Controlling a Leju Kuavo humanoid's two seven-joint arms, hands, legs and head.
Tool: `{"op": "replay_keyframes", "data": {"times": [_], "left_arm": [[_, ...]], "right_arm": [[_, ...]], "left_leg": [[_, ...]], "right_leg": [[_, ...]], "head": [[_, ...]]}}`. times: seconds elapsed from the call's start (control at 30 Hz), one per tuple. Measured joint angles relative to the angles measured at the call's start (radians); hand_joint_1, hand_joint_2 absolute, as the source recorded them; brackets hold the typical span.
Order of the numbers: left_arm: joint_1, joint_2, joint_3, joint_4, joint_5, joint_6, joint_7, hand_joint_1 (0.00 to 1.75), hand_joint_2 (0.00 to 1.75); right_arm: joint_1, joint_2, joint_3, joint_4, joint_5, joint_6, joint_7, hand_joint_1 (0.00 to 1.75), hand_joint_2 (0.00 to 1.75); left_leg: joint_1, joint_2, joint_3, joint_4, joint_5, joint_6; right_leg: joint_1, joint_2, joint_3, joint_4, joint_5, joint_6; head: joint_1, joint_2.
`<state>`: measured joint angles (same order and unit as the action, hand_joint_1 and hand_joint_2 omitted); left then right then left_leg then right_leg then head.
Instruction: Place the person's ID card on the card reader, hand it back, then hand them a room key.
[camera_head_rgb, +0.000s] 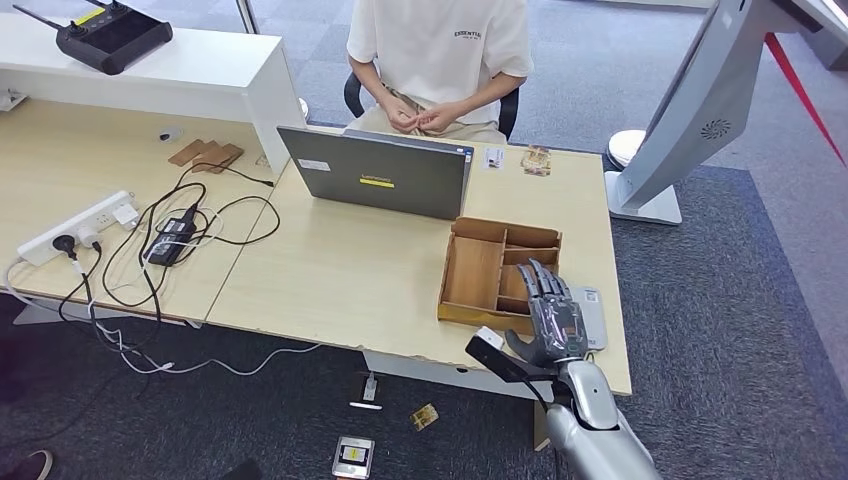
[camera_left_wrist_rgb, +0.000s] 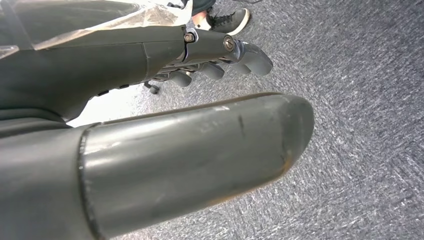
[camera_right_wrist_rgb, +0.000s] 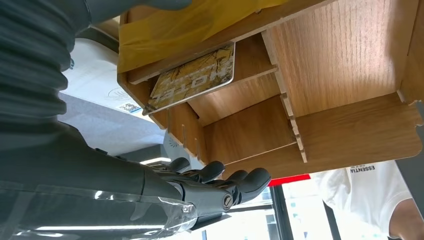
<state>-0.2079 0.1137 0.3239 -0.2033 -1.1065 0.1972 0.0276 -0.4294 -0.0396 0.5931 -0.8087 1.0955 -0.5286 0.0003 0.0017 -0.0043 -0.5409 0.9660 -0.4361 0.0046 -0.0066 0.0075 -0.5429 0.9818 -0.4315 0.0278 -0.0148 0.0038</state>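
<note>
Wooden organiser (camera_head_rgb: 476, 272): directly beneath the right hand's fingers, at the desk's near edge.
Right hand (camera_head_rgb: 552, 315): fingers spread and extended over the organiser, holding nothing.
Room key card (camera_right_wrist_rgb: 192, 78): lies in a compartment just beyond the fingertips.
Left hand (camera_left_wrist_rgb: 220, 57): fingers loosely curled, empty, above carpet.
Person (camera_head_rgb: 440, 50): seated across, beyond the laptop (camera_head_rgb: 380, 175).

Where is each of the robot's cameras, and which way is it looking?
Head view: high on the body, looking down at the desk, laptop, wooden organizer and seated person; right hand shows.
Left wrist view: behind the left hand, facing grey carpet.
Right wrist view: behind the right hand, facing the organizer and a hotel key card.
Head and right wrist views share the organizer, right hand and person.
</note>
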Motion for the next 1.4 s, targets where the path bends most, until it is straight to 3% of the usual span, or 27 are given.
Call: {"op": "replay_keyframes", "data": {"times": [0.07, 0.1, 0.17, 1.4], "left_arm": [[-0.001, 0.000, 0.000, 0.000, -0.001, 0.000, 0.000, 0.00, 0.00], [-0.001, 0.000, 0.000, 0.000, -0.002, 0.000, 0.000, 0.00, 0.00], [-0.001, 0.000, 0.000, 0.000, -0.005, 0.000, 0.000, 0.00, 0.00], [-0.005, 0.000, 0.000, 0.000, -0.014, 0.000, -0.001, 0.00, 0.00]], "right_arm": [[0.000, 0.000, 0.000, 0.000, -0.004, -0.002, -0.002, 1.32, 1.75], [0.000, 0.000, -0.001, 0.000, -0.007, -0.004, -0.002, 1.60, 1.75], [0.001, -0.001, -0.001, 0.000, -0.012, -0.007, -0.003, 1.74, 1.75], [0.019, -0.009, -0.012, -0.023, -0.058, -0.050, -0.017, 1.75, 1.75]], "left_leg": [[0.000, 0.000, 0.000, 0.000, 0.000, 0.000], [0.000, 0.000, 0.000, 0.000, 0.000, 0.000], [0.000, 0.000, 0.000, 0.000, 0.000, 0.000], [0.000, 0.000, 0.000, 0.000, 0.000, 0.000]], "right_leg": [[0.000, 0.000, 0.000, 0.000, 0.000, 0.000], [0.000, 0.000, 0.000, 0.000, 0.000, 0.000], [0.000, 0.000, 0.000, 0.000, 0.000, 0.000], [0.000, 0.000, 0.000, 0.000, 0.000, 0.000]], "head": [[0.000, 0.000], [0.000, 0.000], [0.000, 0.000], [0.000, 0.000]]}}
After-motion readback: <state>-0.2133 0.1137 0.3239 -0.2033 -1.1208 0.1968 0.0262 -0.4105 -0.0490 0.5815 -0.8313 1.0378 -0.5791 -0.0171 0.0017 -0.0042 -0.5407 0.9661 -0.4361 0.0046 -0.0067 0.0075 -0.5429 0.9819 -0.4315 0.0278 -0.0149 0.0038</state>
